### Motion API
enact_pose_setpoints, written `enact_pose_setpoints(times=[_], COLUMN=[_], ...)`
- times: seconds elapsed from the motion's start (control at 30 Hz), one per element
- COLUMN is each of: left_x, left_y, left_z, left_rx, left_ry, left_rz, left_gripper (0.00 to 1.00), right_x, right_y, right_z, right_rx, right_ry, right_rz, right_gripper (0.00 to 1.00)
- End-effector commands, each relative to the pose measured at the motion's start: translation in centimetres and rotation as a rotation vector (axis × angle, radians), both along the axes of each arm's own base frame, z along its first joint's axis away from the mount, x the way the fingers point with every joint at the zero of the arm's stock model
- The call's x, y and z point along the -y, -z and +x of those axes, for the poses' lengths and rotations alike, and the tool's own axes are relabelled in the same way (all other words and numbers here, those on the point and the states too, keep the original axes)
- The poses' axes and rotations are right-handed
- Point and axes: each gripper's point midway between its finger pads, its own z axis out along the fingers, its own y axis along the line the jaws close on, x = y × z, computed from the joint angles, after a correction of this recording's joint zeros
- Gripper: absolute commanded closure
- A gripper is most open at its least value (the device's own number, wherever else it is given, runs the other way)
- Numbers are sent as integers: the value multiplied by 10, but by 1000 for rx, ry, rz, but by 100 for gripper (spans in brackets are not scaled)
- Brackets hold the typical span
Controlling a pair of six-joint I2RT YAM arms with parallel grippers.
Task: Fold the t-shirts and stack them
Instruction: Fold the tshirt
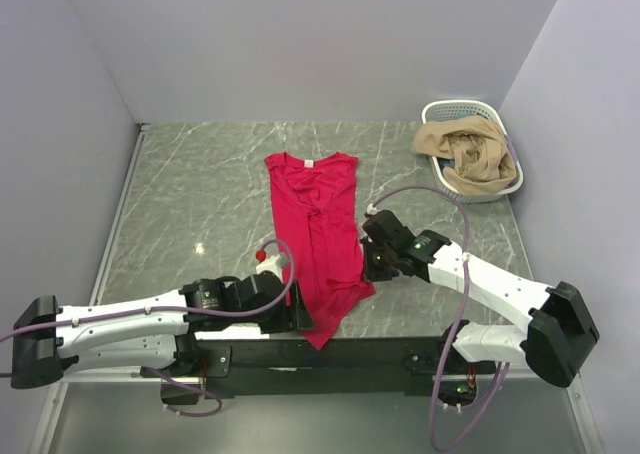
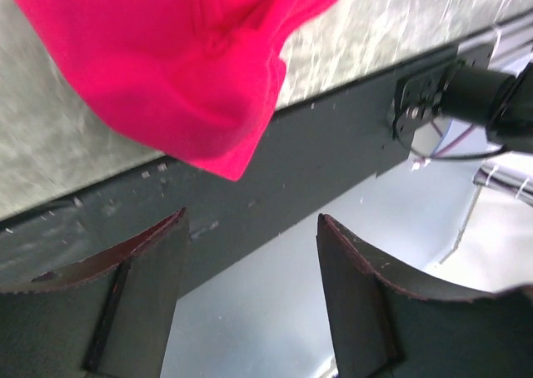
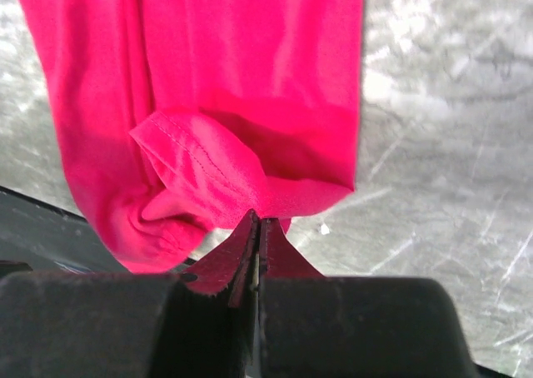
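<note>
Red t-shirt (image 1: 315,234) lies lengthwise in the middle of the table (image 1: 200,194), folded narrow, collar at the far end. Its bottom corner pokes over the near edge onto the black rail (image 1: 400,346).

That overhang is my worry. The left gripper (image 2: 250,253) is open, fingers (image 2: 141,295) spread with nothing between them, and it sits just short of that corner. If I swing the arm carelessly, a finger could hook the cloth and pull the fold apart, or drag the shirt off the edge.

The right gripper (image 3: 256,228) is clenched tight, its tips right against the doubled hem on the shirt's right side. I cannot tell whether a sliver of cloth is nipped in there. If it is, backing away will tug that side out of line.

The left arm's purple cable (image 1: 286,264) loops over the shirt's left edge, so that's another snag risk.

The surface is grey-green stone-look with white veins, and it looks slick, so I'd guess the cloth slides easily. Pale lilac walls (image 1: 300,44) close it in on three sides. A white basket (image 1: 500,189) in the far right corner holds tan cloth (image 1: 465,154), well apart from the shirt.
</note>
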Motion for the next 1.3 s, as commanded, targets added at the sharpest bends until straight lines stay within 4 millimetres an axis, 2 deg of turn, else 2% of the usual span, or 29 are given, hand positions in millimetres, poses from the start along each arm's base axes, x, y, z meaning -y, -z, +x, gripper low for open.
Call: enact_pose_setpoints(times=[0.0, 0.17, 0.27, 0.3, 0.4, 0.63, 0.73, 0.87, 1.27], left_x=[15, 11, 5, 3, 0, 2, 2, 9, 20], left_y=[-4, 14, 34, 43, 55, 56, 54, 52, 67], left_z=[-15, -20, -25, -22, -16, 10, 14, 13, 0], left_rx=[-52, -56, -57, -47, -16, 72, 93, 100, 50], left_ry=[-1, -45, -87, -108, -175, -317, -339, -314, -240], left_rz=[-68, 47, 152, 190, 244, 250, 253, 219, 171], left_gripper=[33, 34, 34, 35, 37, 40, 41, 39, 39], right_x=[7, 11, 12, 12, 13, 14, 14, 14, 15], right_y=[-2, -5, -6, -6, -6, -6, -7, -6, -1], right_z=[-7, -9, -10, -10, -12, -13, -13, -15, -17], right_rx=[8, 21, 24, 26, 29, 34, 39, 32, 22], right_ry=[24, 35, 42, 37, 35, 26, 28, 29, 39], right_rz=[13, 24, 27, 28, 32, 41, 45, 45, 45], right_gripper=[100, 100, 100, 100, 100, 100, 100, 100, 100])
